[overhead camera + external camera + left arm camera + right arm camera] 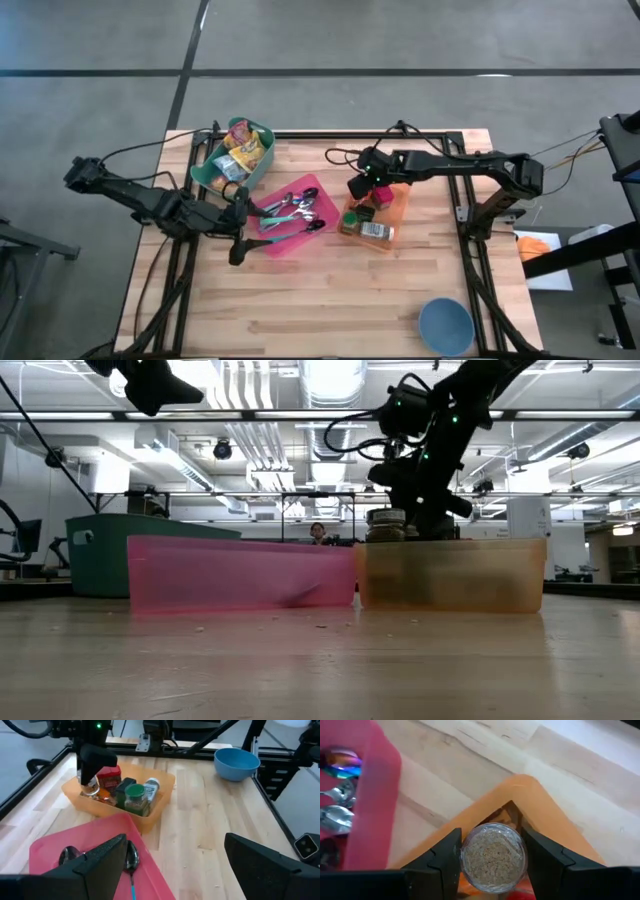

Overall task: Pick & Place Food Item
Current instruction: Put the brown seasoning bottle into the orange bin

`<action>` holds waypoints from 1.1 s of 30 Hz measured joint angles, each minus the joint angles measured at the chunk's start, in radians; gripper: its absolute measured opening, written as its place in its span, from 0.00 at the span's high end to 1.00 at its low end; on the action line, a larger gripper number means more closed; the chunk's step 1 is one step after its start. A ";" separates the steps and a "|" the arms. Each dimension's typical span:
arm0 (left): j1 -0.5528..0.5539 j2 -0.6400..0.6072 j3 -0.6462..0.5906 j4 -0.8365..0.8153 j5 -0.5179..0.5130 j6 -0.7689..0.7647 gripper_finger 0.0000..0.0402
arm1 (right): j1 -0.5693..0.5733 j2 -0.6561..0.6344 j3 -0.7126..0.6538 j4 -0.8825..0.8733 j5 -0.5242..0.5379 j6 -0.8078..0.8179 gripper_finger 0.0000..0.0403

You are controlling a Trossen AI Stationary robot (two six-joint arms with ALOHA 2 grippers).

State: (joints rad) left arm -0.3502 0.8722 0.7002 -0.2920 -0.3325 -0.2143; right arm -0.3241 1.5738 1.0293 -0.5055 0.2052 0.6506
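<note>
Right gripper [492, 857]: fingers clamped on spice jar [493, 856], one finger each side, jar top facing wrist camera, grainy tan contents visible. Jar sits at corner of orange bin [530, 790], over its rim. Other jars [131, 795] just beside in same bin. Pink tray [375, 810] next to bin, spoons [337, 817] inside.

Left gripper [175, 865]: fingers wide apart, holding nothing, above pink tray's end. Green bin [228, 158] behind it. Blue bowl [446, 325] well apart, near table [330, 300] corner.
</note>
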 joint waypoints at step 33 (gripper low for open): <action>0.066 0.000 0.000 -0.029 0.019 0.006 0.16 | -0.002 -0.288 -0.130 -0.297 0.161 0.283 0.58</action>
State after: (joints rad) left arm -0.2844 0.8722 0.7004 -0.3206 -0.3140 -0.2081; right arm -0.3258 1.2856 0.8998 -0.8030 0.3660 0.9334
